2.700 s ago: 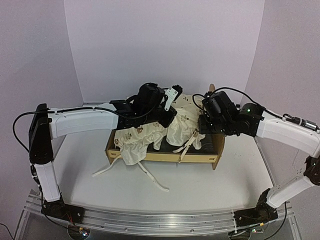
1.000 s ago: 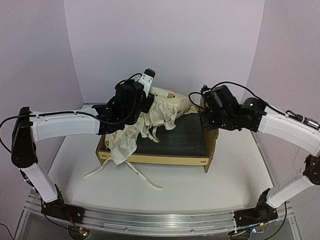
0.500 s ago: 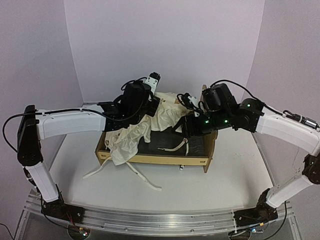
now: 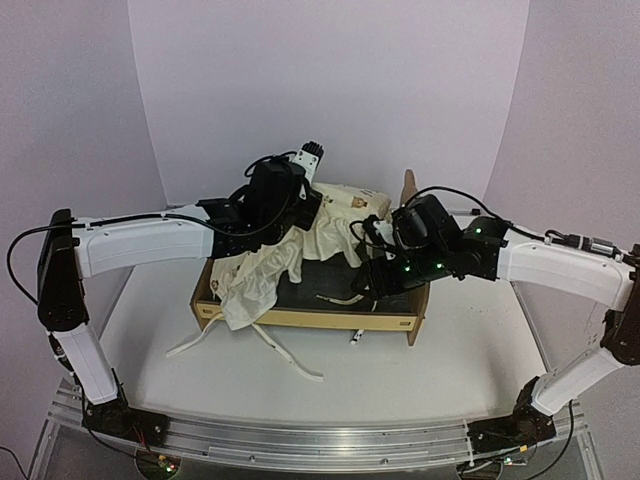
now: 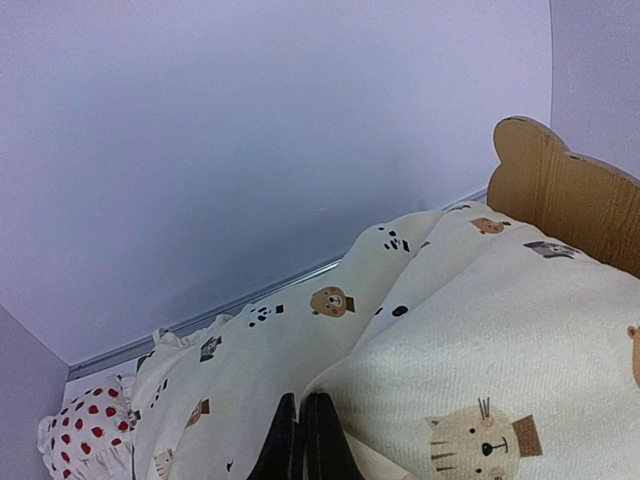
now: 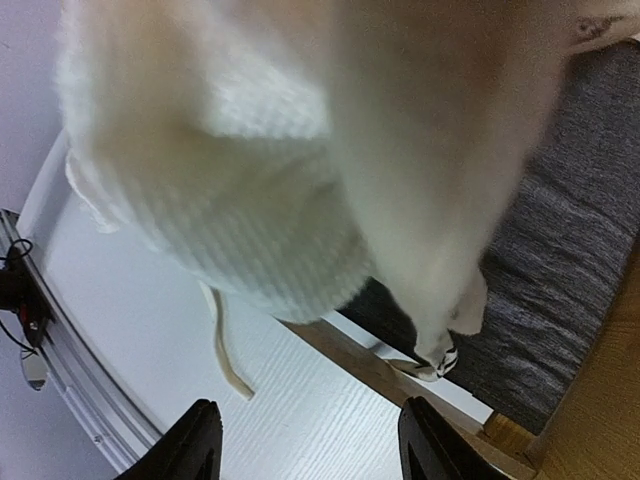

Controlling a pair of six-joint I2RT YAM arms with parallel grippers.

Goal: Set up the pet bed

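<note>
Top view: bed (image 4: 300, 318) sits mid-table (image 4: 450, 365) between the two arms, headboard (image 4: 409, 188) at the right arm's end. Step in hand, as I read it: laying the cover (image 4: 335, 228) over the frame. The left arm reaches in long and near level, wrist raised above the bed's far rail. Left gripper (image 4: 303, 208) is buried in the top of the cover, which hangs from it in a bunch, one lobe spilling over the end rail below the wrist. The right arm is bent at the elbow, forearm crossing above the headboard, wrist pitched down. Right gripper (image 4: 372, 278) hangs low over the bare felt (image 4: 335, 280), just beside the cover's hanging edge, with nothing in it that I can see. A strap (image 4: 296, 362) trails on the table on the near side of the frame. Left wrist view: fingers pressed together, tips tucked into a fold of cover; clamped on it, by my judgement. Cover fills the space ahead of them, headboard ahead and to the right, pillow (image 5: 85, 432) off to the left. Right wrist view: fingers (image 6: 195, 445) stand apart, gap empty. The cover hangs blurred just ahead and above, felt to the right, near rail and table below. Next move, my estimate: the right gripper needs to ease onto a free hem, close, then draw it towards the headboard while the left holds height. Mind the loose straps.
</note>
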